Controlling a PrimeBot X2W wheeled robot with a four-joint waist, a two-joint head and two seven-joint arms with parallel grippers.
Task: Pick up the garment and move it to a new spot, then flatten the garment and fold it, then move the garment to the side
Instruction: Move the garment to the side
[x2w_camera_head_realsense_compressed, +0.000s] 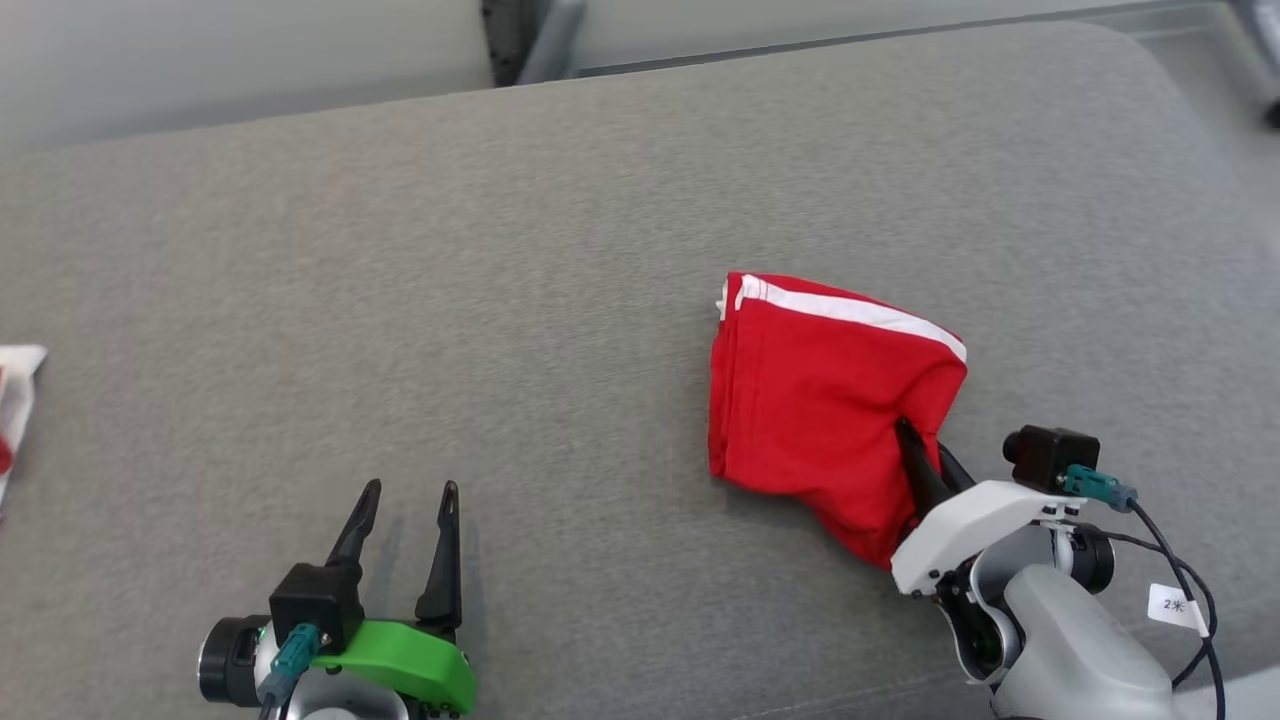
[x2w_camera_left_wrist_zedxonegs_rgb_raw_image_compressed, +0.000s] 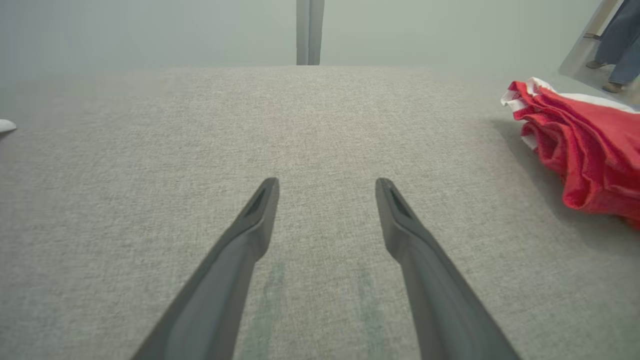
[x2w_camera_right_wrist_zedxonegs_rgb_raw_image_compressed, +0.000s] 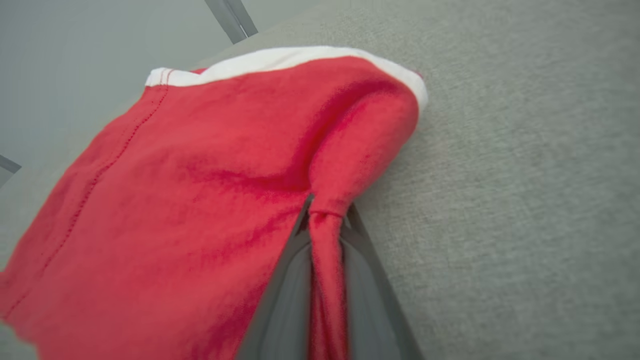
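Garment (x2w_camera_head_realsense_compressed: 820, 400), red with a white band (x2w_camera_head_realsense_compressed: 850, 308) along its far edge, lies folded on the grey cushion (x2w_camera_head_realsense_compressed: 560, 300), spreading ahead and to the left of our right claw (x2w_camera_head_realsense_compressed: 922, 440). We hold that claw closed on a fold of the red cloth at its near right corner. In the right wrist view a twisted strip of fabric runs down between the two dark fingers (x2w_camera_right_wrist_zedxonegs_rgb_raw_image_compressed: 280, 310), which press on it from both sides. Just behind the right claw, a small white tag (x2w_camera_head_realsense_compressed: 1175, 607) hangs on the black cable (x2w_camera_head_realsense_compressed: 1195, 575). It shows a "2" and a second character we cannot make out. Our left claw (x2w_camera_head_realsense_compressed: 411, 487) stands well to the left of the garment, its fingers spread wide with bare cushion between them, holding nothing. Farther to its left, at the edge of the head view, lies a white and red scrap (x2w_camera_head_realsense_compressed: 15, 400), too little of it showing to read.
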